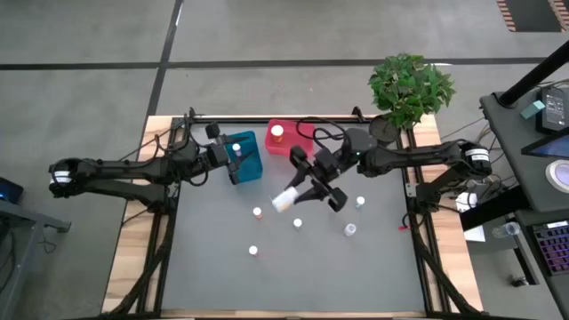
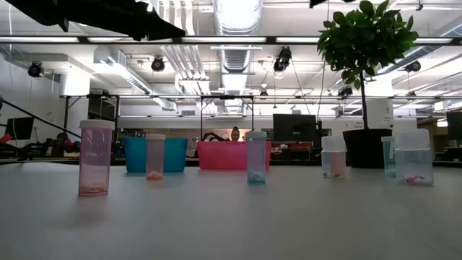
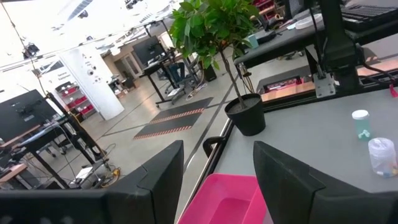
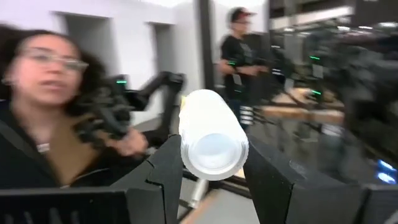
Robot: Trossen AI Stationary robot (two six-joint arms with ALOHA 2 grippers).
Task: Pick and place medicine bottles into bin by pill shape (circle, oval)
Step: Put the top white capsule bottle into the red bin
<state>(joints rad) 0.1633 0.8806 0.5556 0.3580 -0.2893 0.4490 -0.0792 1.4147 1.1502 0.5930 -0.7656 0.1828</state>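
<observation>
Right wrist view: right gripper (image 4: 211, 158) clamps bottle (image 4: 211, 140) lengthwise, cap toward camera.

Both arms are dark, built of slim jointed links, each with a white band at the outer joint near the desk's edge, and thin black cables loop along them. The left tool (image 3: 214, 180) ends in two broad, flat, matte black fingers (image 3: 163, 177) with angled tips. The right tool (image 4: 208, 171) has the same black wedge-shaped fingers (image 4: 270, 180), set on a boxy dark wrist.
</observation>
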